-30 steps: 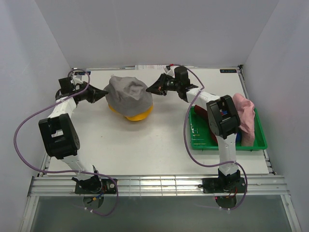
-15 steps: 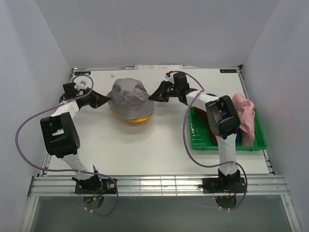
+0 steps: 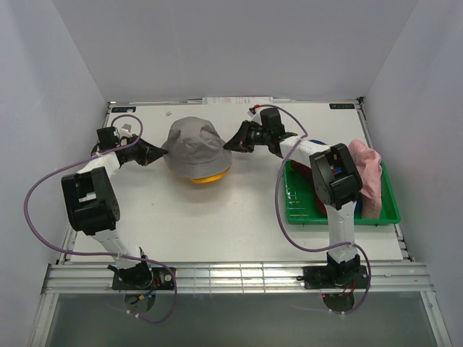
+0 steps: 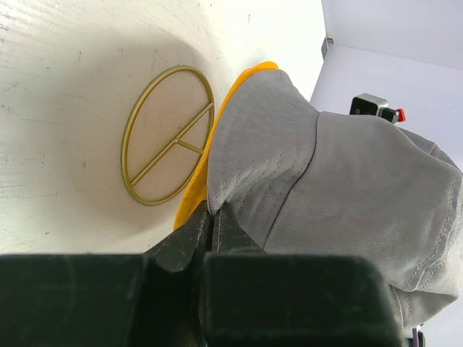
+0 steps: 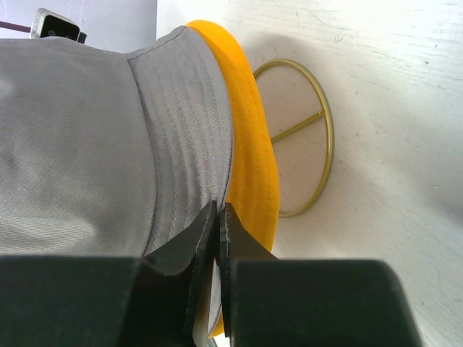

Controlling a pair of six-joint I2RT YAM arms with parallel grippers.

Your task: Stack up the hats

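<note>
The grey hat (image 3: 194, 145) sits over the yellow hat (image 3: 206, 176) at the table's back middle, on the gold wire stand, whose ring base shows under the brims (image 4: 168, 135) (image 5: 298, 137). My left gripper (image 3: 163, 152) is shut on the grey hat's left brim (image 4: 239, 166). My right gripper (image 3: 227, 147) is shut on the grey hat's right brim (image 5: 188, 130), with the yellow brim (image 5: 249, 155) just beneath. The pink hat (image 3: 366, 173) lies in the green tray (image 3: 304, 215) at the right, with a sliver of the blue hat (image 3: 357, 204) beside it. The dark red hat is hidden.
White walls enclose the table on three sides. The green tray stands close to the right arm's base link. Purple cables loop out from both arms. A metal rail runs along the table's near edge.
The grey hat was bunched up and held high a second ago. Both grippers have lowered and spread it over the yellow hat, where it now sits rounded and lower.
</note>
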